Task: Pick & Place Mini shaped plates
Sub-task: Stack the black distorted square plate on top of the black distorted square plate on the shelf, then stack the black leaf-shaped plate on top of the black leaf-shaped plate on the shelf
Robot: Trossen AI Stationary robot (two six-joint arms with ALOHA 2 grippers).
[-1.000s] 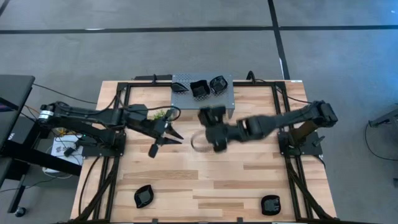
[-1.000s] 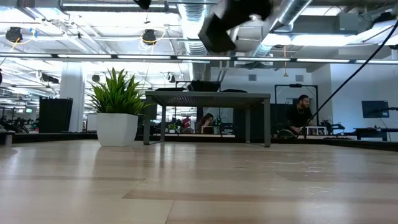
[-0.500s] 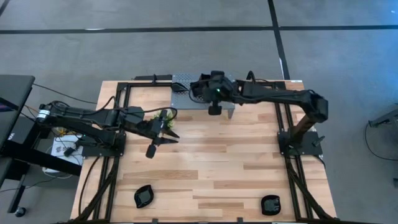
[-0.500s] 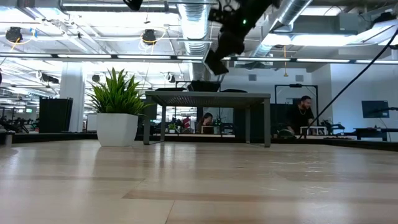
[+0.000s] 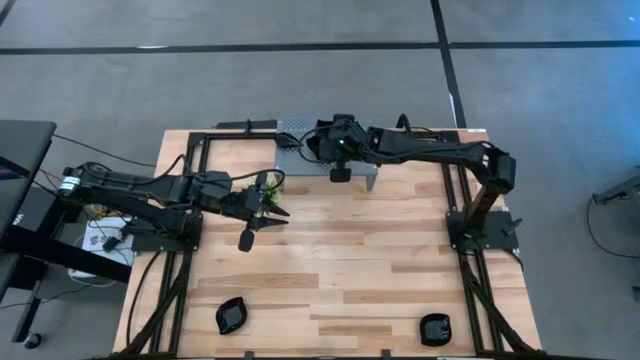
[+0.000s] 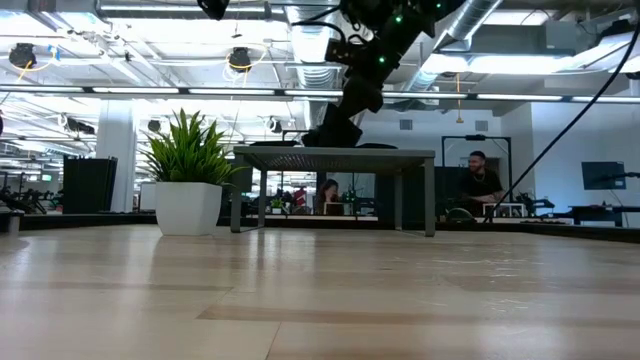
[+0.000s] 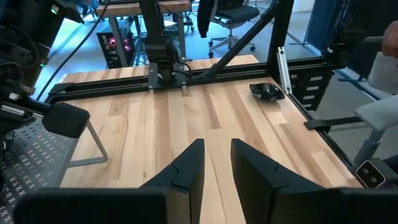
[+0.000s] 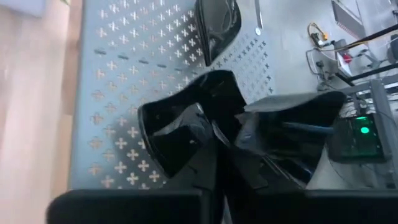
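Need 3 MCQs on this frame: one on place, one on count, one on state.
1. Where is the right gripper?
A. over the grey perforated stand
B. at the table's front edge
C. beside the plant

2. How many mini plates lie on the bare wood?
A. none
B. two
C. five

3. The left gripper is:
A. shut on a plate
B. open, empty
C. out of view

Key:
1 A: the right gripper reaches down onto the grey perforated stand.
2 B: one mini plate and another mini plate lie near the table's front edge.
3 B: the left gripper shows bare wood between its fingers.
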